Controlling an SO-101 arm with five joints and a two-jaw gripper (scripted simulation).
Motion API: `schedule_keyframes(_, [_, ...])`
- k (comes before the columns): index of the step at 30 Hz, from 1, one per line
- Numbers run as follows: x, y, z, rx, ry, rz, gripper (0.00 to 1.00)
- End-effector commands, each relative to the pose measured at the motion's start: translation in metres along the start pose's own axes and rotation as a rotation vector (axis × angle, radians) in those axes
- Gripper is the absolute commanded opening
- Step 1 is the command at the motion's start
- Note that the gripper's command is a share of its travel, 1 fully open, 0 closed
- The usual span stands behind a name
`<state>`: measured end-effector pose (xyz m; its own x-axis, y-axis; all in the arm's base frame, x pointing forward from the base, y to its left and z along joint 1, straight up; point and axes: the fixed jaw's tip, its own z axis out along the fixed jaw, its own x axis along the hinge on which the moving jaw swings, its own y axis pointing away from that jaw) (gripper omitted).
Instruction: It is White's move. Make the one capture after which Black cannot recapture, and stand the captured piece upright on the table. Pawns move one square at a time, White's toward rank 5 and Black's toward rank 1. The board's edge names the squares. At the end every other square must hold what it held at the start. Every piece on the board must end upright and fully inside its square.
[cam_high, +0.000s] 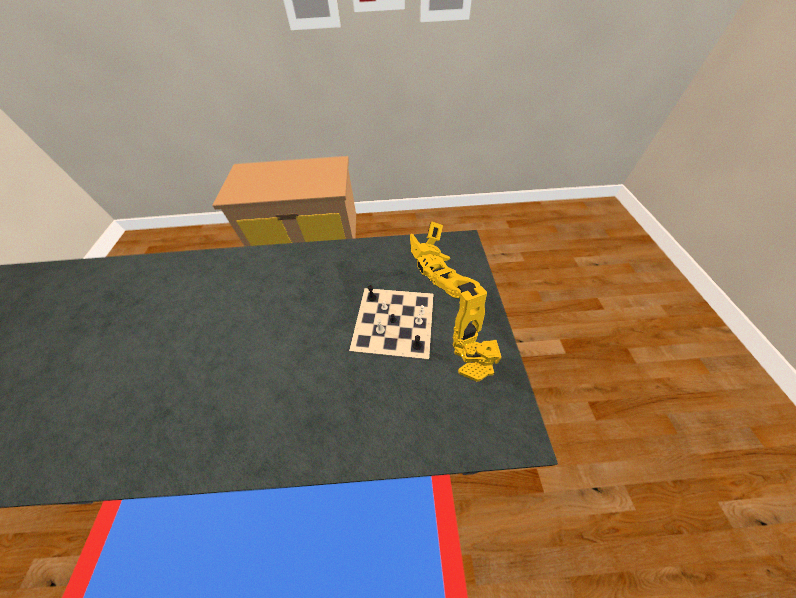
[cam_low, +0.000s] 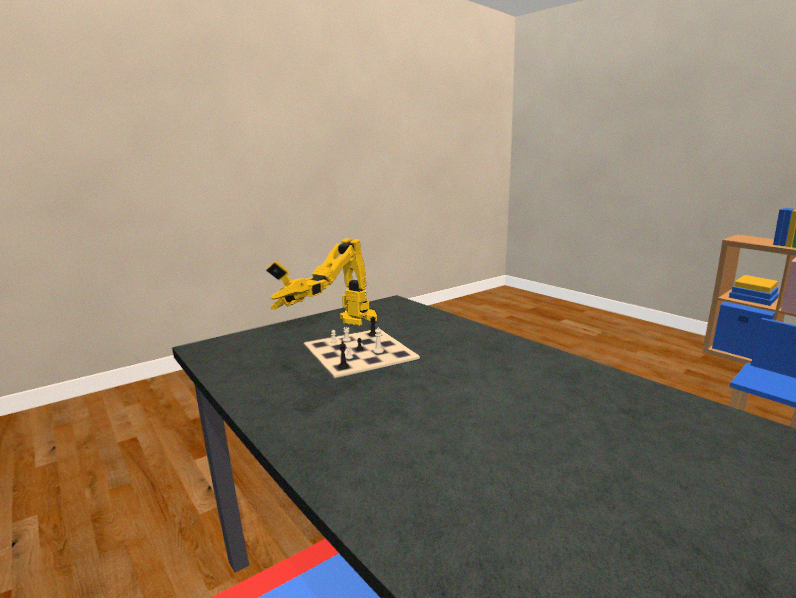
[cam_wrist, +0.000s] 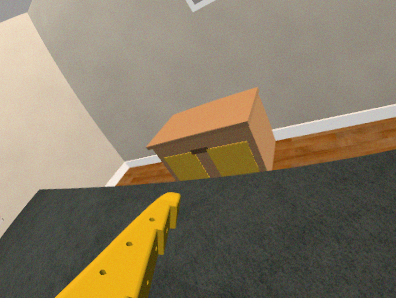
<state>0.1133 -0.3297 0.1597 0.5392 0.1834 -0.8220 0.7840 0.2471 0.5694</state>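
Note:
A small chessboard (cam_high: 357, 344) (cam_low: 334, 372) lies on the dark table (cam_high: 193, 360) (cam_low: 514, 450) beside the arm's base. Three black pieces stand on it: one at the far left corner (cam_high: 370, 292), one in the middle (cam_high: 392, 318), one near the front right corner (cam_high: 418, 342). White pieces (cam_high: 379, 327) (cam_high: 420, 315) (cam_low: 378, 344) stand among them, all upright. My gripper (cam_high: 416, 244) (cam_low: 277, 302) is open and empty. It hangs high in the air beyond the board's far edge, clear of all pieces. In the wrist view only its yellow fixed jaw (cam_wrist: 120, 277) shows.
A wooden cabinet (cam_high: 286, 199) (cam_wrist: 215, 137) stands on the floor behind the table. The arm's base (cam_high: 477, 360) sits near the table's right edge. A blue mat with red borders (cam_high: 270, 540) lies in front of the table.

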Motion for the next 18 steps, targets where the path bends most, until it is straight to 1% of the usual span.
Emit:
schedule_keyframes(1, [0.004, 0.017, -0.003, -0.019, 0.055, -0.039, 0.93])
schedule_keyframes(2, [0.006, 0.021, -0.004, -0.021, 0.076, -0.050, 0.92])
schedule_keyframes(3, [0.006, 0.021, -0.004, -0.021, 0.076, -0.050, 0.92])
schedule_keyframes(5, [0.012, 0.029, -0.007, -0.027, 0.123, -0.076, 0.90])
schedule_keyframes(6, [0.012, 0.029, -0.007, -0.027, 0.123, -0.076, 0.90])
schedule_keyframes(7, [0.015, 0.033, -0.010, -0.030, 0.148, -0.090, 0.89])
schedule_keyframes(8, [0.015, 0.033, -0.010, -0.030, 0.148, -0.090, 0.89])
schedule_keyframes(9, [0.018, 0.038, -0.012, -0.034, 0.174, -0.106, 0.88])
schedule_keyframes(10, [0.018, 0.038, -0.012, -0.034, 0.174, -0.106, 0.88])
schedule_keyframes(11, [0.022, 0.042, -0.015, -0.038, 0.201, -0.122, 0.87])
schedule_keyframes(13, [0.022, 0.042, -0.015, -0.038, 0.201, -0.122, 0.87])
schedule_keyframes(15, [0.028, 0.051, -0.022, -0.048, 0.258, -0.157, 0.84])
schedule_keyframes(16, [0.028, 0.051, -0.022, -0.048, 0.258, -0.157, 0.84])
schedule_keyframes(17, [0.032, 0.056, -0.026, -0.054, 0.287, -0.177, 0.83])
schedule_keyframes(18, [0.032, 0.056, -0.026, -0.054, 0.287, -0.177, 0.83])
